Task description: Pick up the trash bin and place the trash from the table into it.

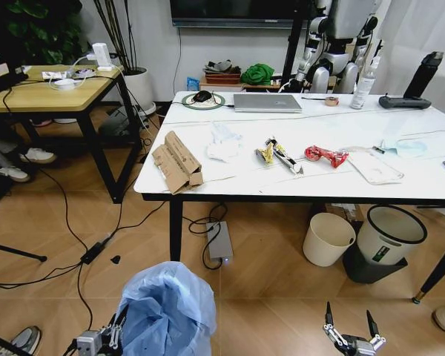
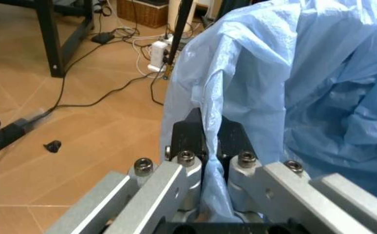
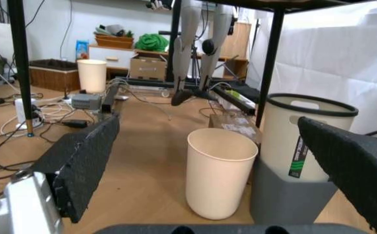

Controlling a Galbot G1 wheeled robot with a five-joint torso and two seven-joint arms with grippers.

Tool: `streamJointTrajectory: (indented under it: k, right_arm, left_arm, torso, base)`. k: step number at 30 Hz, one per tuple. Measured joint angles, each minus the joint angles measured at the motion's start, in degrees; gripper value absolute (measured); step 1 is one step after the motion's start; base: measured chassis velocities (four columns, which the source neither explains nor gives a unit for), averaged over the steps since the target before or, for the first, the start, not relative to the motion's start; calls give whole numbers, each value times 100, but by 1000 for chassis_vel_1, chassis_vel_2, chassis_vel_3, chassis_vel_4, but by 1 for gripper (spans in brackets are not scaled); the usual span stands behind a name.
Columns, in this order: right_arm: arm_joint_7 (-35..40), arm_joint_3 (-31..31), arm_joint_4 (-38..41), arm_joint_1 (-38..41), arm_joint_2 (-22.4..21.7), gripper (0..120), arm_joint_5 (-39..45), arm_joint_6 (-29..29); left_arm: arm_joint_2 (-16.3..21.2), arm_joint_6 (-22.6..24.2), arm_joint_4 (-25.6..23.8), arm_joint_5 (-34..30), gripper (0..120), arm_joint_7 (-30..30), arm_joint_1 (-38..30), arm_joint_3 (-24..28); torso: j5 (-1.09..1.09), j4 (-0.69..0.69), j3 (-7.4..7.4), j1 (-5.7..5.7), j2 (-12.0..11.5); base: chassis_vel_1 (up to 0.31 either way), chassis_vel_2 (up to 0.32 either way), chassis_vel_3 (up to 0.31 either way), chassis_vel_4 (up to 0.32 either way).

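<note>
The trash bin (image 1: 167, 310), lined with a crinkly light-blue bag, is low at the front left, above the wooden floor. My left gripper (image 2: 209, 141) is shut on a fold of that bag (image 2: 318, 87) at its rim. On the marble table (image 1: 334, 189) lies the trash: folded brown cardboard (image 1: 176, 162), white tissue (image 1: 224, 144), a yellow-black wrapper (image 1: 278, 154), a red wrapper (image 1: 326, 155), a clear plastic tray (image 1: 374, 167) and a pale-blue mask (image 1: 404, 147). My right gripper (image 1: 351, 328) hangs open and holds nothing, low at the front right.
Under the table's right side stand a cream bucket (image 1: 328, 239) and a dark grey bin with a white liner (image 1: 389, 237). A laptop (image 1: 267, 102) and a white bottle (image 1: 364, 83) sit at the table's far side. A wooden desk (image 1: 48, 89) stands left; cables cross the floor.
</note>
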Motion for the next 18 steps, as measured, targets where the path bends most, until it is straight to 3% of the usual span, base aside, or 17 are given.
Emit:
streamJointTrajectory:
  k: [18]
  right_arm:
    - [-5,-23,75,-120,0,100,-87,0]
  left_arm:
    - [-45,-44,11,127,0,51,-27,188]
  torso:
    - [0,0,258,188,446]
  base:
    - [0,0,0,0]
